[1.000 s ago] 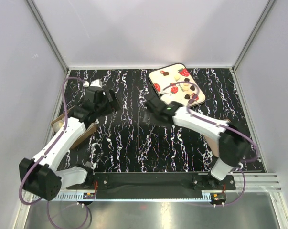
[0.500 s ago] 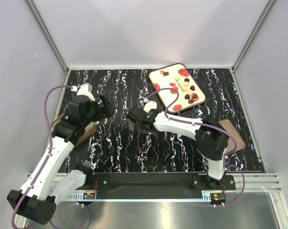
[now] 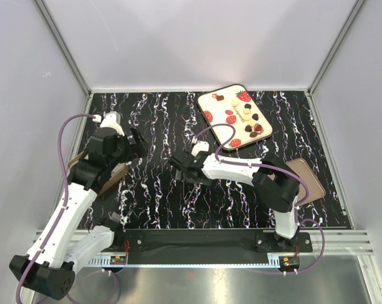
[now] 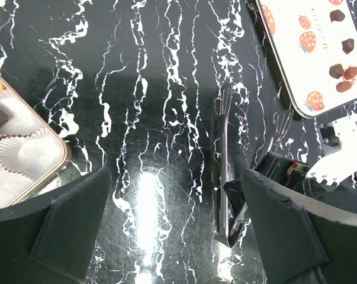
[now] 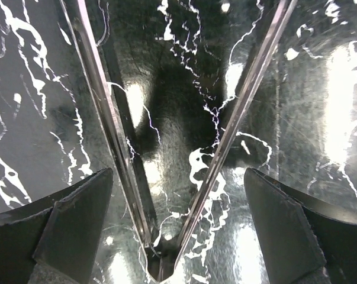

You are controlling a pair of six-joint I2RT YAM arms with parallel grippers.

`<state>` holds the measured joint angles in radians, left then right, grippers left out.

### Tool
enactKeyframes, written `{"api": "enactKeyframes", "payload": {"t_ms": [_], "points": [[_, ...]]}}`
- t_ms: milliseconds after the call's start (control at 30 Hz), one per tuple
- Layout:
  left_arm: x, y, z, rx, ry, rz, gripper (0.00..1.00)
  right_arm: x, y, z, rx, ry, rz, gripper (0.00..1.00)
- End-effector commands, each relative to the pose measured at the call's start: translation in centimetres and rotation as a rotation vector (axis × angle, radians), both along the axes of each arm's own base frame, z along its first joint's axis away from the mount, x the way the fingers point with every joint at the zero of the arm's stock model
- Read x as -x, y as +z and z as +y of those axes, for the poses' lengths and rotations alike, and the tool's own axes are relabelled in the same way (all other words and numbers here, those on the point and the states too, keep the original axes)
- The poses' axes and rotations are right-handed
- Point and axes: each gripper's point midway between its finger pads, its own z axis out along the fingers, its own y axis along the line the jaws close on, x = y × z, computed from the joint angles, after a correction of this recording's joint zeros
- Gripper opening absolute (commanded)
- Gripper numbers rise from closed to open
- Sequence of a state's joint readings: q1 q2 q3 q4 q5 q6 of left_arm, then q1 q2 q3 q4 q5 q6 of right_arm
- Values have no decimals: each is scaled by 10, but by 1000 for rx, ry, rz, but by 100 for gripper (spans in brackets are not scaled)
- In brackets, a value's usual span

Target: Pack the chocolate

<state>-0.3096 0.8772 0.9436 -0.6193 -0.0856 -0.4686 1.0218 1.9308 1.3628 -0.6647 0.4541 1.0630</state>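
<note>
Away from the chocolate (image 3: pixel 248 118) the right gripper (image 3: pixel 180 166) has swung. A second ago it hung at the near-left edge of the tray (image 3: pixel 206 101); now it sits mid-table, well apart from it, having crept only slightly toward 6 o'clock in the last half second. The chocolate itself has not shifted: dark and cream pieces lie scattered on the strawberry-printed tray at the far right of the marbled table (image 3: pixel 159 114).

From the right gripper they lie toward 1 o'clock in the overhead view, and this arm is the nearer one. Its fingers are spread wide and straddle metal tongs (image 5: pixel 237 118) lying flat on the table. In its wrist view the tongs' long axis runs 6 to 12 o'clock, hinge at 6, tips splayed toward 12. I judge the coming move is a squeeze across that axis to lift them.

The left gripper (image 3: pixel 137 140), also spread wide and empty, has drawn back a little toward 7 o'clock. It hovers near the box (image 4: pixel 64 155) of paper cups, at 9 o'clock from the tongs. More of the brown lid (image 3: pixel 305 180) shows at the near right than a second ago
</note>
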Motion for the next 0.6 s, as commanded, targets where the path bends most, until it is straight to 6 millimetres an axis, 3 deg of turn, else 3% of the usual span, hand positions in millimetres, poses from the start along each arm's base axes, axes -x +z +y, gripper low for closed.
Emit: {"api": "enactKeyframes", "payload": {"t_ms": [0,167,567], "points": [[-5,18,7,-10,20,-69,99,-6,-3,14,-39,8,-77,100],[-7,16,4,-2,8,-57,99,-16,-21,6,81,4,-92,99],[-7,15,5,-2,13,-56,99,-10,-29,15,78,-8,-34,92]]}}
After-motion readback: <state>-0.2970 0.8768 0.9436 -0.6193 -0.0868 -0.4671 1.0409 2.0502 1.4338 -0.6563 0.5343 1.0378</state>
